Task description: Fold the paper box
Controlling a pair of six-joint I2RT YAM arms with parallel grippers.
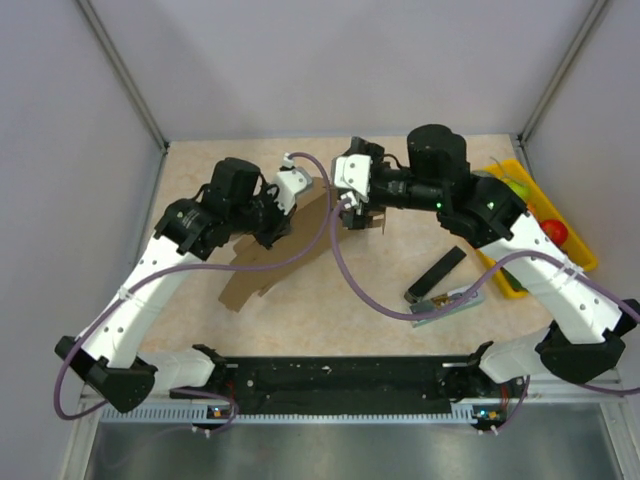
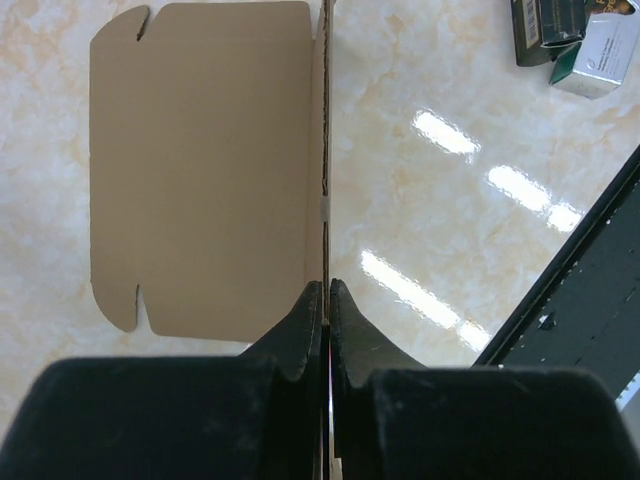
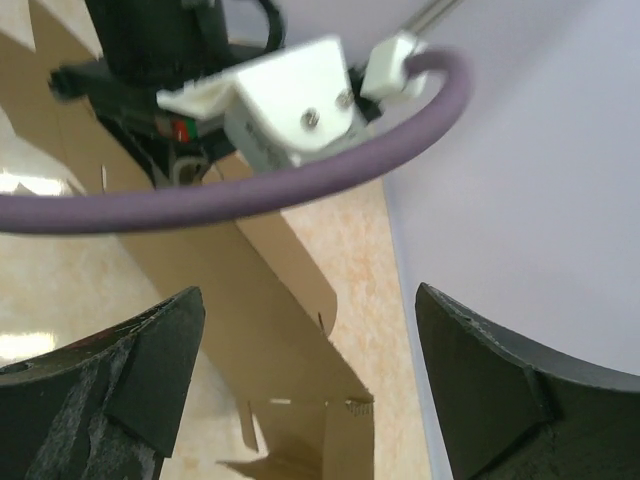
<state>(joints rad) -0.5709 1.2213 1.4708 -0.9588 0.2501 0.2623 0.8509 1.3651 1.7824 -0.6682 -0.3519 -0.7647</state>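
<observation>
The paper box (image 1: 285, 250) is a flat brown cardboard sheet with flaps, held tilted above the table between the two arms. My left gripper (image 1: 292, 205) is shut on its upper edge; in the left wrist view the fingers (image 2: 310, 330) pinch the thin cardboard edge (image 2: 325, 150), and a wide panel with notched flaps (image 2: 200, 170) hangs to the left. My right gripper (image 1: 355, 215) is open at the sheet's far right end. In the right wrist view its fingers (image 3: 150, 370) stand wide apart with the box's flaps (image 3: 290, 360) below, between them, not touching.
A yellow tray (image 1: 580, 245) with fruit stands at the right wall. A black bar (image 1: 437, 272) and a small carton (image 1: 450, 302) lie right of centre, also seen in the left wrist view (image 2: 590, 50). A purple cable (image 3: 250, 190) crosses the right wrist view.
</observation>
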